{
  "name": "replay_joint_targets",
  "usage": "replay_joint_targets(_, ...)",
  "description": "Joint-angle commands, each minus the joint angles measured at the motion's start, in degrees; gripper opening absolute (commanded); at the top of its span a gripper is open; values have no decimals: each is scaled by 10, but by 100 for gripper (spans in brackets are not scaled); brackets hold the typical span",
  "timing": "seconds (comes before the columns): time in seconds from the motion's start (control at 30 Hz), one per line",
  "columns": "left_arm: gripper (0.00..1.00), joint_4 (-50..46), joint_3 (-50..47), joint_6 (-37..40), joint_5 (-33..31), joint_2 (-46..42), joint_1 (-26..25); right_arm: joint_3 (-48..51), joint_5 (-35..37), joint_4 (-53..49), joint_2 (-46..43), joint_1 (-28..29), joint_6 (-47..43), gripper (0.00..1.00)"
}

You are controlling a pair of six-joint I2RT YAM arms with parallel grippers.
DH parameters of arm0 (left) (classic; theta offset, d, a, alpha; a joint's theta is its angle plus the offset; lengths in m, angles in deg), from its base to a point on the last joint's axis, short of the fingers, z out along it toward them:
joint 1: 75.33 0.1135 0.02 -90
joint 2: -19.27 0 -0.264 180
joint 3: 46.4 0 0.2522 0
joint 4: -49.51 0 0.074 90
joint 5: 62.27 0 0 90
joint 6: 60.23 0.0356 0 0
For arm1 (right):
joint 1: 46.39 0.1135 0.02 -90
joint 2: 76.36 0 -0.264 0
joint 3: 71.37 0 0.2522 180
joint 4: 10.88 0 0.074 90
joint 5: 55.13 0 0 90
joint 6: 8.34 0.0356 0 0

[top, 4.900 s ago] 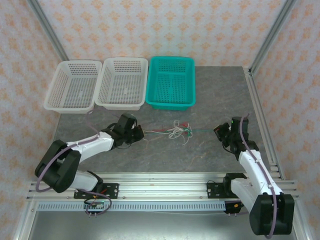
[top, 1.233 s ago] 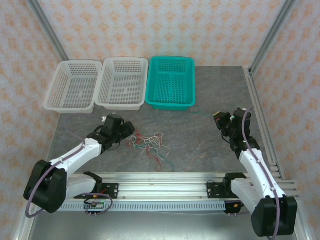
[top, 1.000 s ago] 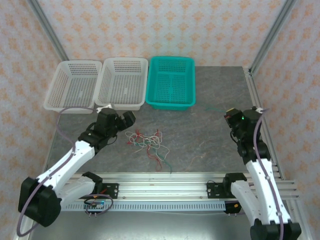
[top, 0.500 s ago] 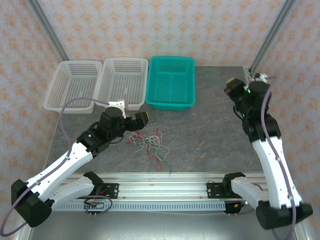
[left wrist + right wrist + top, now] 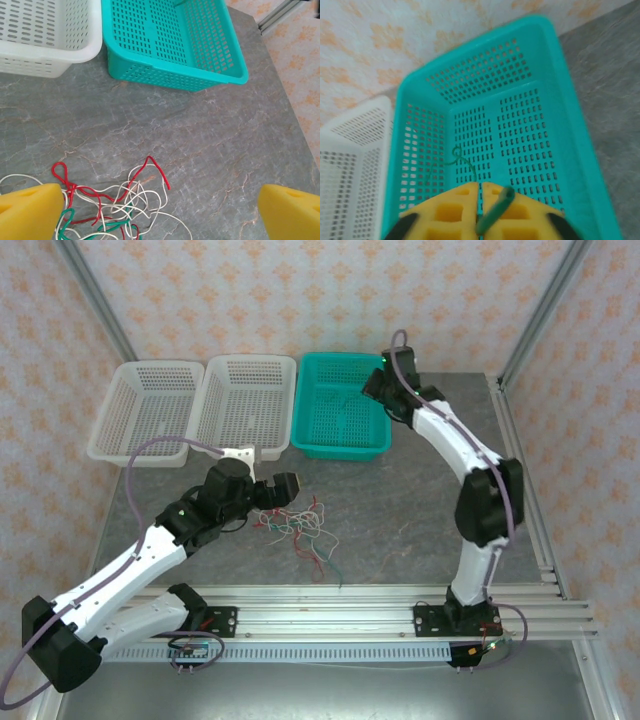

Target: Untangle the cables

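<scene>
Your right gripper (image 5: 380, 383) has swung a long way in the last half second. Then it was up by the rear right corner post. Now it hangs over the far right corner of the teal perforated plastic basket (image 5: 340, 447).

Its wrist camera shows you the yellow foam pads (image 5: 447, 212) all but pressed together, with a thin green cable (image 5: 462, 162) caught in the seam between them. The free length curls down inside the basket. I cannot tell whether it touches the basket floor.

Your left gripper (image 5: 278, 488) has barely shifted in that half second. It hovers with its jaws spread as wide as they go and nothing in them, above the far edge of the loose tangle of thin red, white and green cables (image 5: 115, 200). In its wrist view one pad sits at either lower corner, and the left one overlaps the tangle's edge.

The tangle lies on the grey marbled worktop (image 5: 420, 510), in front of the teal basket and the white perforated plastic basket (image 5: 250, 359) beside it, well apart from both. It lies where it did a second ago. Nearly five seconds ago it was a tighter knot farther right, pulled between your two grippers, with a green strand running to the right one.
</scene>
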Motion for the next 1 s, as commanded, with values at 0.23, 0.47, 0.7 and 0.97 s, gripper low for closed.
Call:
replay_joint_targets(0.23, 100, -16, 6, 12, 22, 95, -4, 256, -20, 27, -289, 6, 12, 83)
replay_joint_targets(0.47, 100, -41, 38, 31, -15, 184, -9, 429, -58, -162, -540, 68, 11, 75)
replay_joint_targets(0.7, 100, -29, 30, 11, -40, 265, 9, 532, -137, -230, -544, 216, 60, 71)
replay_joint_targets(0.97, 100, -5, 18, -25, -33, 303, 18, 584, -186, -63, -391, 358, 110, 72)
